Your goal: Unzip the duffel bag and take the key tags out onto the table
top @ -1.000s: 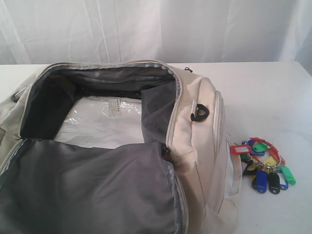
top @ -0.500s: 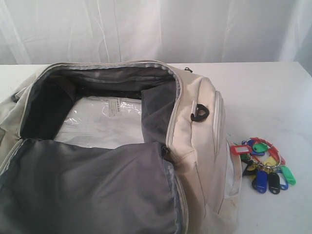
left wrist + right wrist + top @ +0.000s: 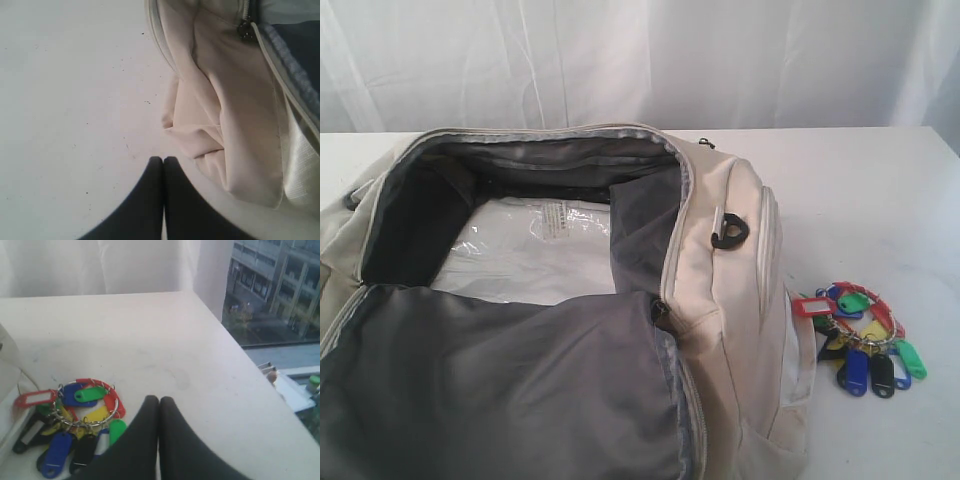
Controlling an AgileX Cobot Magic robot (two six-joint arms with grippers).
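Note:
The cream duffel bag (image 3: 730,290) lies unzipped on the white table (image 3: 860,190), its dark grey lining and a clear plastic sheet showing inside. The key tags (image 3: 861,338), a bunch of red, blue, green, yellow and black tags on a ring, rest on the table just right of the bag. My right gripper (image 3: 159,400) is shut and empty, with the key tags (image 3: 75,422) lying close beside it. Shut and empty too, my left gripper (image 3: 163,160) hovers over bare table next to the bag's cream side (image 3: 225,115). Neither arm shows in the exterior view.
A white curtain (image 3: 640,60) hangs behind the table. The table's edge (image 3: 250,370) runs close to the right gripper, with a window beyond it. A black clip (image 3: 730,233) sits on the bag's right end.

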